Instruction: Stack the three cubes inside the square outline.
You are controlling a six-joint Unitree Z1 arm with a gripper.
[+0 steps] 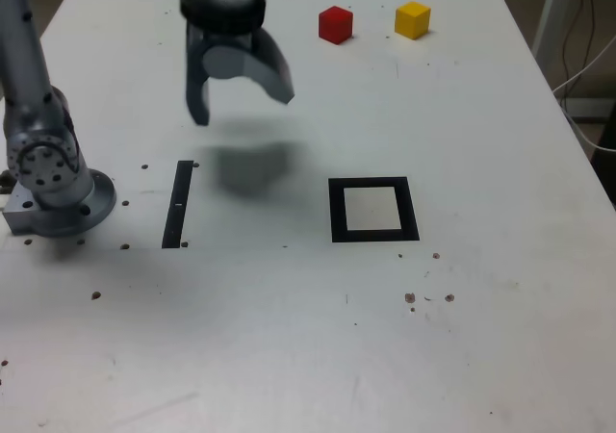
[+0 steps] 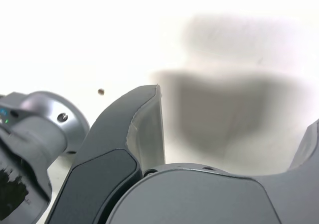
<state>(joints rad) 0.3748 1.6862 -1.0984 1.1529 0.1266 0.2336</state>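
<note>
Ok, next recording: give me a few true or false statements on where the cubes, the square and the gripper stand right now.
1. The square outline has nothing inside it. True.
2. The red cube sits on top of the yellow cube. False: both rest on the table, side by side and apart, at the far end.
3. The gripper is open and holds nothing. True.
4. A green cube lies beside the black strip. False: no green cube shows in either view.
5. The gripper hangs directly over the square outline. False: it hangs above bare table to the exterior view's left of the square, nearer the strip.
</note>
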